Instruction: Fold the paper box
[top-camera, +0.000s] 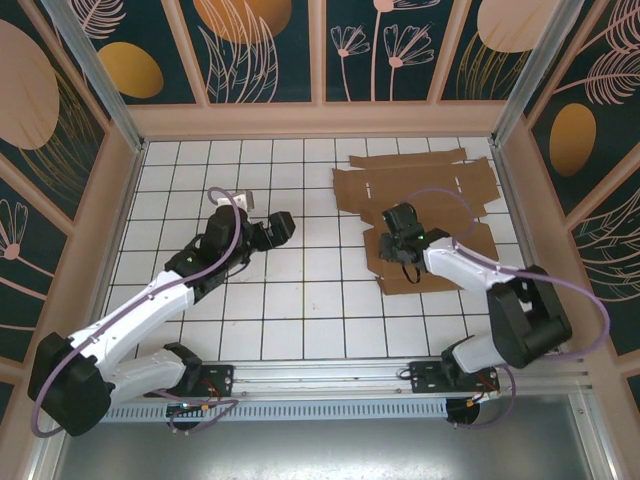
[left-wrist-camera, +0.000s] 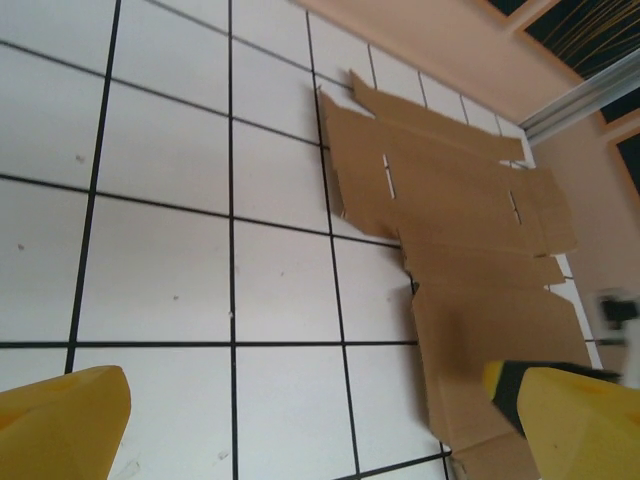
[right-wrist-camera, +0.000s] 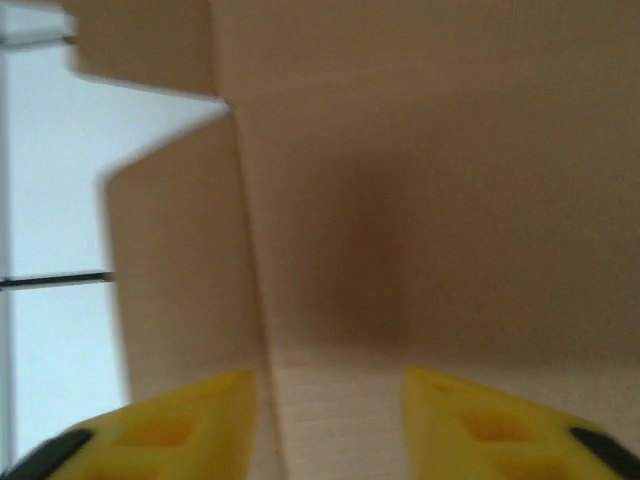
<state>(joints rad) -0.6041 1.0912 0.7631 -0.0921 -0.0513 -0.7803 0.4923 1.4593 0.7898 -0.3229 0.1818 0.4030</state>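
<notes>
A plain brown paper box (top-camera: 400, 185) lies as a flat, unfolded die-cut sheet on the far right part of the white tiled table (top-camera: 300, 300), its right edge close to the side wall of the enclosure. Seen from the top, the sheet has a stepped, uneven outline: a long narrow flap along the far edge, a wide panel below it, and a narrower section reaching toward the near side. From the left wrist, the paper box (left-wrist-camera: 460, 200) shows two short slots cut into the wide panel, faint crease lines across it and notched corners where the flaps meet.

The right gripper (top-camera: 400, 222) hangs over the left side of the sheet's near section. From its own wrist the right gripper (right-wrist-camera: 330, 400) is very close to the cardboard (right-wrist-camera: 450, 150), where a straight crease and a stepped cut edge run beside bare tile on the left. Its yellow fingers (right-wrist-camera: 180, 430) stand a modest gap apart, and the blurred picture does not settle whether they pinch any cardboard.

The left gripper (top-camera: 278, 228) is over bare tiles to the left of the sheet, apart from it. Its jaws are spread wide, the yellow fingers (left-wrist-camera: 70, 420) at opposite bottom corners of its wrist view, the left gripper (left-wrist-camera: 310, 420) holding nothing.
</notes>
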